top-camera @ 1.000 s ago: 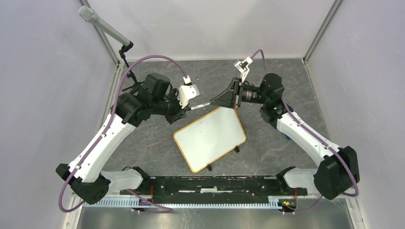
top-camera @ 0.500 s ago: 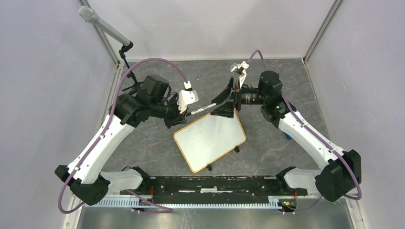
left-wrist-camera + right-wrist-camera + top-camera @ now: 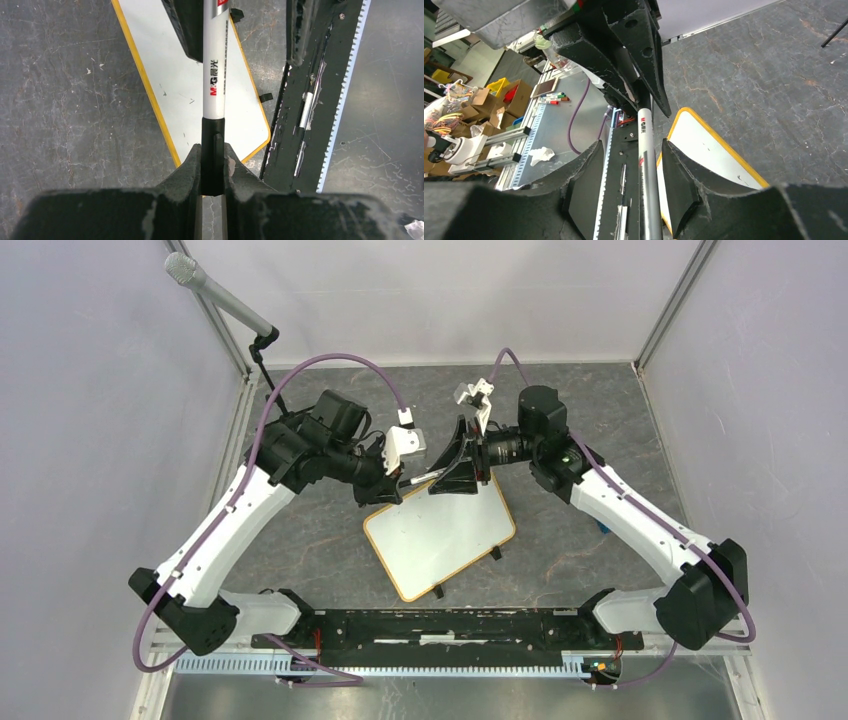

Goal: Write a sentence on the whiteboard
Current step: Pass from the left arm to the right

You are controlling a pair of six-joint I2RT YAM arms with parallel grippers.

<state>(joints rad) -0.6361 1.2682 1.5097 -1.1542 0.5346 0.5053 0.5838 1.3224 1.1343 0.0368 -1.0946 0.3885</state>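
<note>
The left fingers are pinched tight on the black end of a white M&G marker, with no gap showing on either side of it. From there the barrel runs straight out to the right fingers. These stand partly open astride the marker's other end, and daylight on both sides shows they grip nothing.

The marker's long axis lies roughly level, spanning from one arm to the other, so neither end points down at the writing surface. I cannot tell which end bears the tip or whether a cap is on.

Below the fingers, and reaching back toward the arm bases, the whiteboard lies flat and skewed on the grey worktop. Its far corner sits under the meeting point of the two arms. It shows faint specks but no writing, so the sentence looks not yet begun.

Both arms are about equally near the board. The left alone has the marker, which will probably need tipping downward.
</note>
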